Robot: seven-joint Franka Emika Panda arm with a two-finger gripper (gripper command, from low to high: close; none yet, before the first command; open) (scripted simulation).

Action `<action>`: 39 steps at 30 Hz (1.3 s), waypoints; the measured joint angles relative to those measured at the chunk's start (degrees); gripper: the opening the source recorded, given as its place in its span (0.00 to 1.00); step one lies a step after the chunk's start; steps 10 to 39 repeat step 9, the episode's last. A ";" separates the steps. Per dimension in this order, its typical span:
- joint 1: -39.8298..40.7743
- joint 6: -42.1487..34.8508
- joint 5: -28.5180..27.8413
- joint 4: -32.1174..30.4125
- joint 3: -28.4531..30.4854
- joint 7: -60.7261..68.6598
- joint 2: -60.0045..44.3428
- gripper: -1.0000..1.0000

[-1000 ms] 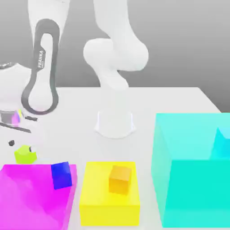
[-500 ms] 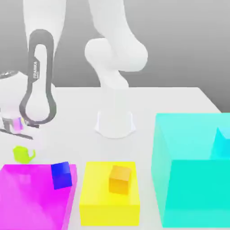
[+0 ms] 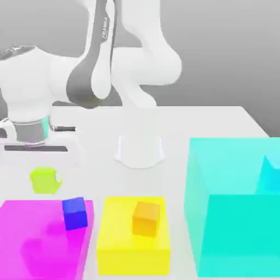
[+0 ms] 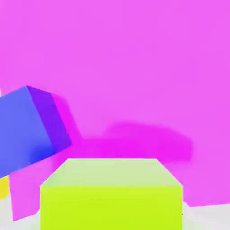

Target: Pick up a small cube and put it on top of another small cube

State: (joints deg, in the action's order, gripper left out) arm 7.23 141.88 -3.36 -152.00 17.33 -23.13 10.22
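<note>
Lime-green cube (image 3: pixel 44 181): held in the gripper (image 3: pixel 46 179), closed narrow on 2 opposite sides, directly below the hand and between the fingertips. Only 1 arm to carry it. Appears raised off the table (image 3: pixel 180 123), behind the magenta block (image 3: pixel 33 224) in the exterior view. Squared up to the hand, with 1 flat face towards the hand view's camera; no long axis to speak of, all edges looking alike. Dark blue cube (image 3: pixel 75 213), on the magenta block, nearer than the orange cube (image 3: pixel 146 219), and turned at an angle to the held cube. Cannot tell which of these 2 is meant as the base. If blue, probably needs a short carry towards the exterior view's right, plus a turn to match faces before lowering.
</note>
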 joint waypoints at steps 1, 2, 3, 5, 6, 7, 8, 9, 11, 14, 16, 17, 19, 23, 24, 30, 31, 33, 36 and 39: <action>-0.69 0.13 -0.18 0.16 -0.89 -0.67 -0.23 0.00; -1.14 1.33 0.10 0.05 -1.26 -0.72 -1.33 0.00; -1.35 3.06 0.62 -0.18 -1.49 -0.48 -2.87 0.00; -1.79 7.26 1.90 -0.83 -1.53 0.38 -6.50 0.00; -1.84 8.73 2.32 -1.06 -1.52 0.68 -7.76 1.00; -1.87 8.73 2.32 -1.06 -1.52 0.68 -7.76 1.00; -1.86 8.73 2.32 -1.06 -1.52 0.68 -7.76 1.00; -1.86 8.73 2.32 -1.06 -1.52 0.68 -7.76 1.00; -1.86 8.73 2.32 -1.06 -1.52 0.68 -7.76 1.00; -1.86 8.73 2.32 -1.06 -1.52 0.68 -7.76 1.00; -1.86 8.73 2.32 -1.06 -1.52 0.68 -7.76 1.00; -1.86 8.73 2.32 -1.06 -1.52 0.68 -7.76 1.00; -1.86 8.73 2.32 -1.06 -1.52 0.68 -7.76 1.00; -1.86 8.73 2.32 -1.06 -1.52 0.68 -7.76 1.00; -1.86 8.73 2.32 -1.06 -1.52 0.68 -7.76 1.00; -1.86 8.73 2.32 -1.06 -1.52 0.68 -7.76 1.00; -1.86 8.73 2.32 -1.06 -1.52 0.68 -7.76 1.00; -1.86 8.73 2.32 -1.06 -1.52 0.68 -7.76 1.00; -1.86 8.73 2.32 -1.06 -1.52 0.68 -7.76 1.00; -1.86 8.73 2.32 -1.06 -1.52 0.68 -7.76 1.00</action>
